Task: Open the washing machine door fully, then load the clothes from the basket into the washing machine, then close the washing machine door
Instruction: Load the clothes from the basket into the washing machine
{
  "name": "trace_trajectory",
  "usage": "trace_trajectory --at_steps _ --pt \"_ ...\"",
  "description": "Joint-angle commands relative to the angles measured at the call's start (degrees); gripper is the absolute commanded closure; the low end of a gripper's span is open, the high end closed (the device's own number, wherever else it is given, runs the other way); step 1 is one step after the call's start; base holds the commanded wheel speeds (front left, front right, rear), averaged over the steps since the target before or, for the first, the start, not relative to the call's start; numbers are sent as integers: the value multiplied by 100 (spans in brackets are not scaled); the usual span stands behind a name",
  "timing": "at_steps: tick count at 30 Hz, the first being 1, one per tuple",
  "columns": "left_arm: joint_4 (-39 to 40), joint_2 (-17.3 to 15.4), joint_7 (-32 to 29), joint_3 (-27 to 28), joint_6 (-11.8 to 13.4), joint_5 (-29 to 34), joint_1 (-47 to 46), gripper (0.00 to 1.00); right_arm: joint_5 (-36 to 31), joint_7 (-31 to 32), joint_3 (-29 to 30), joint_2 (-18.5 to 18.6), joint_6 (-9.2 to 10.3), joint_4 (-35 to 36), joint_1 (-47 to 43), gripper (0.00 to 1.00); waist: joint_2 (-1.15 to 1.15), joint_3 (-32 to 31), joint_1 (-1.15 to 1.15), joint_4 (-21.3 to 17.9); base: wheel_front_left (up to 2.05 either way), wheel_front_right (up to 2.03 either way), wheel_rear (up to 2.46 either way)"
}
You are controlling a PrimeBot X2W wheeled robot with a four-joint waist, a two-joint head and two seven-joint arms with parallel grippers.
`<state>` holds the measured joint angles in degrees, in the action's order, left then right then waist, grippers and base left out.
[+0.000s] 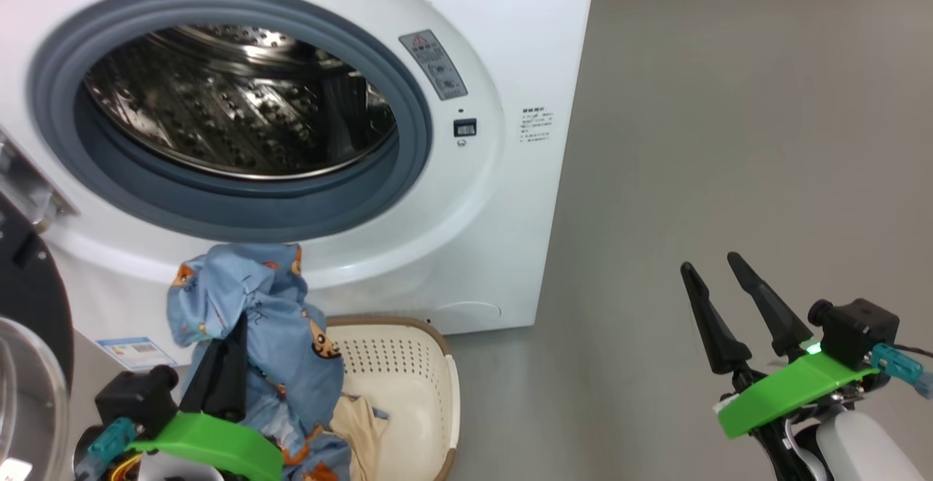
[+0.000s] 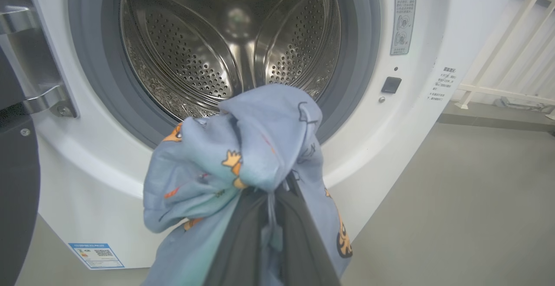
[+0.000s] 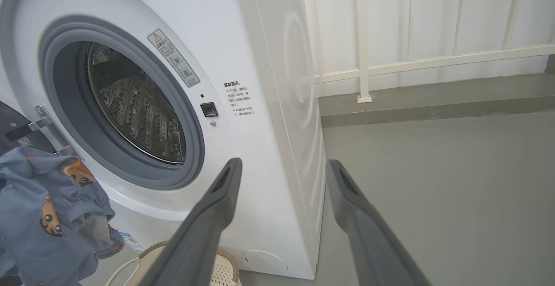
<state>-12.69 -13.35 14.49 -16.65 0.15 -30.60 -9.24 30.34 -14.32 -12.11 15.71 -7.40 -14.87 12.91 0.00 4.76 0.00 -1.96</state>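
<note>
The left pincer (image 1: 235, 331) is clamped shut on a bunch of the clothes (image 1: 255, 299), its dark fingers buried in the light-blue printed fabric, whose loose end trails down into the basket (image 1: 408, 364) just below and to its right. Gripping high on the bunch probably lets the rest hang as one bundle and not snag on the rim. Ahead of and above this pincer gapes the washing machine (image 1: 525, 44), its drum (image 1: 240, 109) bare. The washing machine door (image 1: 29, 299) stands swung aside to the pincer's left, so the way in looks unobstructed. The right pincer (image 1: 711, 266) hangs well off to the right over the floor (image 1: 729, 138), fingers spread and holding nothing, likely kept out of the way.
</note>
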Motion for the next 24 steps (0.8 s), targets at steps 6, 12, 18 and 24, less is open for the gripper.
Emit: trace_trajectory --at_steps 6,12,18,24 --pt "685 -55 51 339 222 217 190 100 -29 -68 -21 89 -9 166 -188 0 0 -225 0 55 0 0 0" --pt "934 -43 51 394 305 309 283 100 -39 -68 33 85 -9 224 -180 0 0 -178 0 43 0 0 0" --pt "944 -36 51 386 326 325 238 100 -52 -68 35 111 -9 242 -152 0 0 -143 0 64 0 0 0" --pt "762 -49 51 363 253 384 48 100 -47 -68 6 107 -9 244 -117 0 0 -102 0 56 0 0 0"
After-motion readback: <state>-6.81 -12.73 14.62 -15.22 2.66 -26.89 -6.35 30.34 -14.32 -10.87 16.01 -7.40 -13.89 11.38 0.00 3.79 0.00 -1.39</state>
